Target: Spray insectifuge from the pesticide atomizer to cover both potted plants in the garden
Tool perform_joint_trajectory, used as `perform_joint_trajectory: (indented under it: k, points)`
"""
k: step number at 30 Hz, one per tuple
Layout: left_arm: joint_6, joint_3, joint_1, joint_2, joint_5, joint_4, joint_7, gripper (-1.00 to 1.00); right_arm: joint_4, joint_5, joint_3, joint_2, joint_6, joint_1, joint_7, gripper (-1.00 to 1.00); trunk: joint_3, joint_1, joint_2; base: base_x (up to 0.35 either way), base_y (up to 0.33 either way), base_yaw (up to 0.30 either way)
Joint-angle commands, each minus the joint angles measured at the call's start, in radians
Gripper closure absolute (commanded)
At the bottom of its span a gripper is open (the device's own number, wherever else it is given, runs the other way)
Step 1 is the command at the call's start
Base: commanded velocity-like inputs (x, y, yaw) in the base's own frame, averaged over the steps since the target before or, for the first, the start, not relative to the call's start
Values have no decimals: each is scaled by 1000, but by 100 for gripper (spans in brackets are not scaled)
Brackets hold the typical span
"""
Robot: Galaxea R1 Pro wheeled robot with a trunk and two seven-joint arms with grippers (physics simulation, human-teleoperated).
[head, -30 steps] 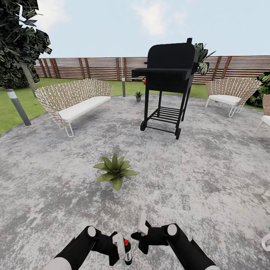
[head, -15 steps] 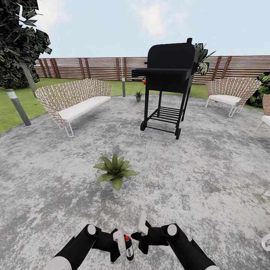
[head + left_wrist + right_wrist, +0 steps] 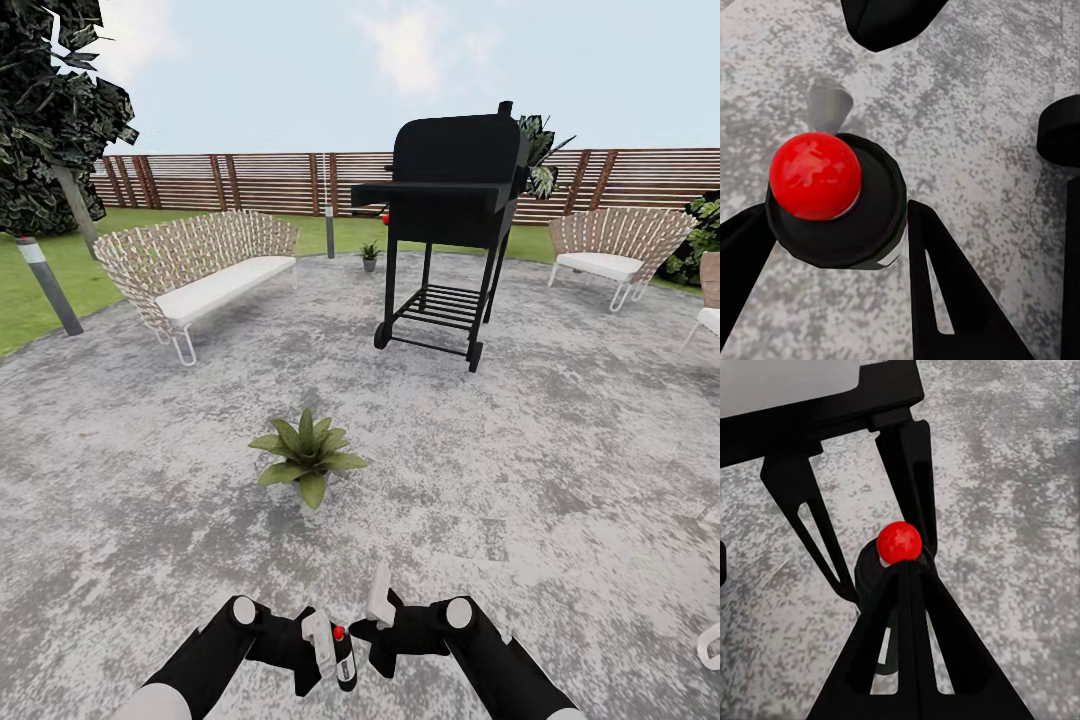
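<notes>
Red-topped pesticide atomizer (image 3: pixel 343 658) clamped upright in left gripper (image 3: pixel 330 652), arm low.

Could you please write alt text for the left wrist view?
Seen from above, the pesticide atomizer, dark with a round red top, sits between the left claw's black fingers over the grey mottled stone patio.

I had both black arms drawn in low ahead of the trunk, wrists angled toward each other. My left end effector (image 3: pixel 330 650) was clamped on the pesticide atomizer (image 3: pixel 343 657), held upright. My right end effector (image 3: pixel 377 610) sat just beside it, its 2 fingers together.
</notes>
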Motion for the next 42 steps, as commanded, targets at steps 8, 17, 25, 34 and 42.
perform_joint_trajectory:
  k: [8,17,25,34,42]
  points:
    - [-8,2,0,0,-10,-6,-65,100,-1,9,-1,0,-3,0,2,100,-1,0,0,0,0,0]
    - [-7,2,-1,0,-10,-6,-62,100,-1,9,-1,0,-3,0,2,100,-1,0,0,0,0,0]
    - [-6,3,-2,-2,-9,-6,-59,100,-1,9,-1,0,-3,0,1,100,-1,0,0,0,0,0]
    - [-6,4,-2,-2,-5,-7,-58,100,-1,9,-1,0,-3,0,1,100,-1,0,0,0,0,0]
    - [-6,5,-2,-2,12,-7,-60,100,-1,9,-1,0,-3,0,1,100,-1,0,0,0,0,0]
